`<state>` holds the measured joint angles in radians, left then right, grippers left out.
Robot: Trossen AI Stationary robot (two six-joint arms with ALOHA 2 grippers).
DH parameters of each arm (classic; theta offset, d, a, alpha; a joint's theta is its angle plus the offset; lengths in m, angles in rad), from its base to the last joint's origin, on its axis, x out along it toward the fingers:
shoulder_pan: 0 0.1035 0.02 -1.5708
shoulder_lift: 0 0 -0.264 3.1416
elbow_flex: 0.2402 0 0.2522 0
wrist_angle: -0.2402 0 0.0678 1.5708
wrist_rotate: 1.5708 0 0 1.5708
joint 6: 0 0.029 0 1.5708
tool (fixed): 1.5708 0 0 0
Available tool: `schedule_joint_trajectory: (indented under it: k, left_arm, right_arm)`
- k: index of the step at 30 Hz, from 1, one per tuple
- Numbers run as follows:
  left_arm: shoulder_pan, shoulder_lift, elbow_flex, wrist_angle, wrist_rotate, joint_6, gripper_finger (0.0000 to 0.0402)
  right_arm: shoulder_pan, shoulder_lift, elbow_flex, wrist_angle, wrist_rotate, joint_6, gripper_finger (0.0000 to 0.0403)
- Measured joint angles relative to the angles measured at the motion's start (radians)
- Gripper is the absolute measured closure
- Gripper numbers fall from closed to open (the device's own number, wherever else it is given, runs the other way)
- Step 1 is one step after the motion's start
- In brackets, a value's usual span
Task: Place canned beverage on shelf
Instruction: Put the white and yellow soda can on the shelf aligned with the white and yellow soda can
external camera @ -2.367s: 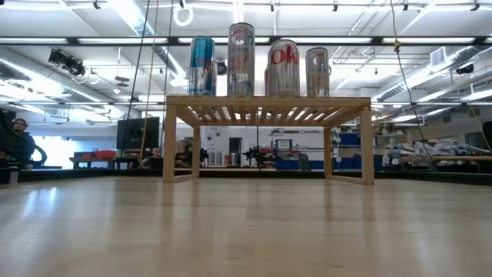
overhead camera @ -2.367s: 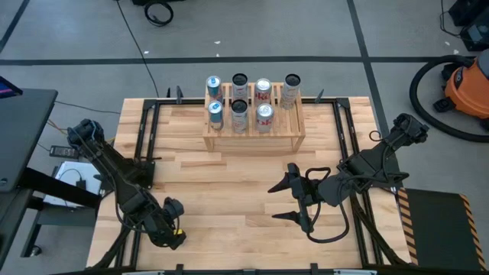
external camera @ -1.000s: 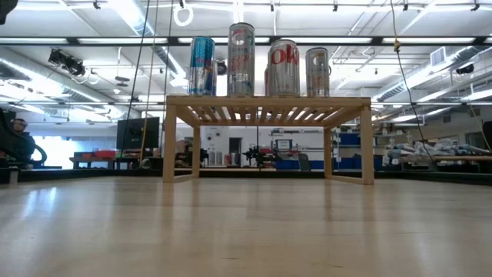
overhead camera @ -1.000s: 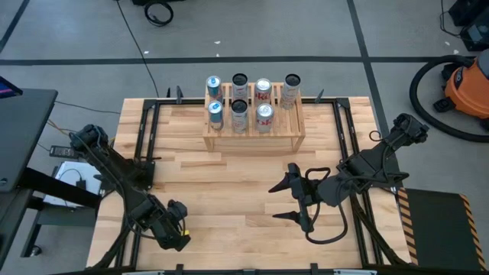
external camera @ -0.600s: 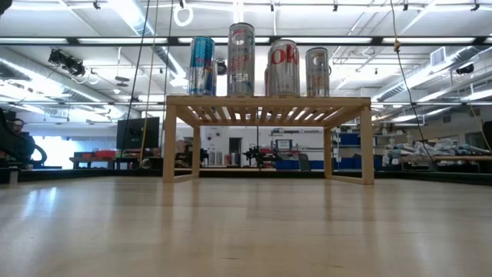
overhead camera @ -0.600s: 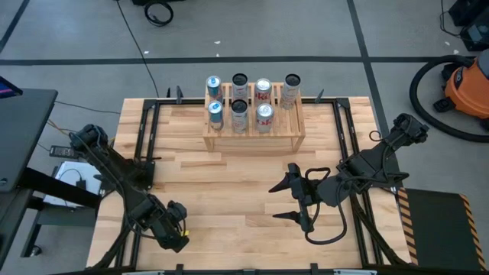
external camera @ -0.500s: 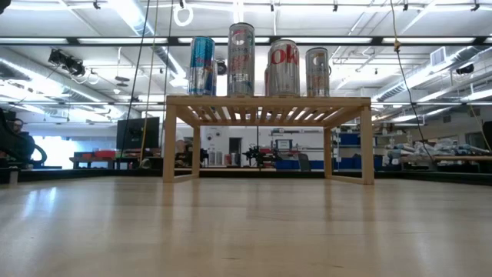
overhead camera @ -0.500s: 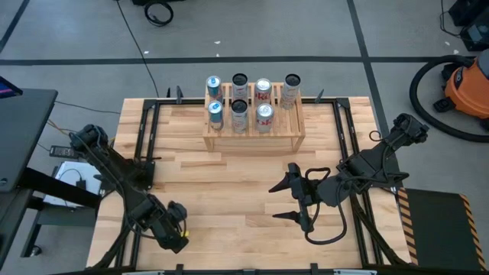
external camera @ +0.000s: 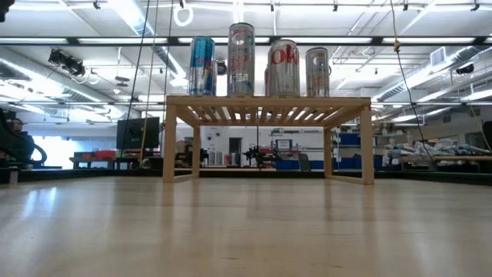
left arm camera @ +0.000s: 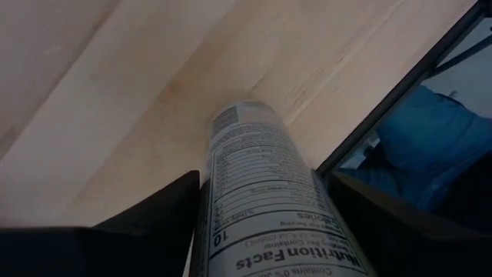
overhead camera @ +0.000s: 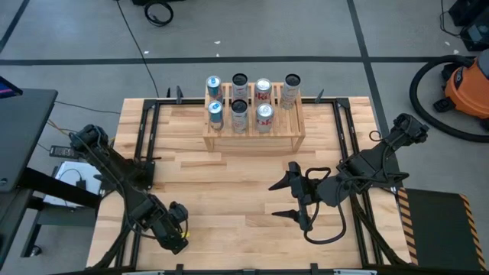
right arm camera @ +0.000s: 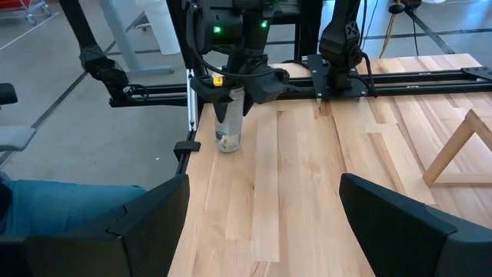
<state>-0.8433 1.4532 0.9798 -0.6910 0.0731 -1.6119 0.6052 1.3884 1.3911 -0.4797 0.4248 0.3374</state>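
The pick-up is in hand. The left gripper (right arm camera: pixel 231 83) is at the near left corner of the table (overhead camera: pixel 229 191), its fingers (left arm camera: pixel 154 208) set either side of an upright can (right arm camera: pixel 228 123); whether they pinch it yet I cannot tell. The right gripper (overhead camera: pixel 286 200) waits mid-table, fingers spread. Next, I judge: a firm squeeze, a lift, then a carry to a free spot on the shelf (overhead camera: pixel 254 136), which already holds several cans.

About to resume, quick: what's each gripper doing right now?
Left gripper: closed around an upright can near the table's front-left edge.
Right gripper: open, empty, above mid-table.
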Motion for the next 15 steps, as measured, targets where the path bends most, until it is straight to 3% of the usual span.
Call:
schedule_joint_trajectory:
  k: [15]
  left_arm:
    - [0.005,0.000,0.000,0.000,-0.008,-0.024,0.0119]
  right_arm:
    - [0.000,0.000,0.000,0.000,-0.007,0.000,0.0058]
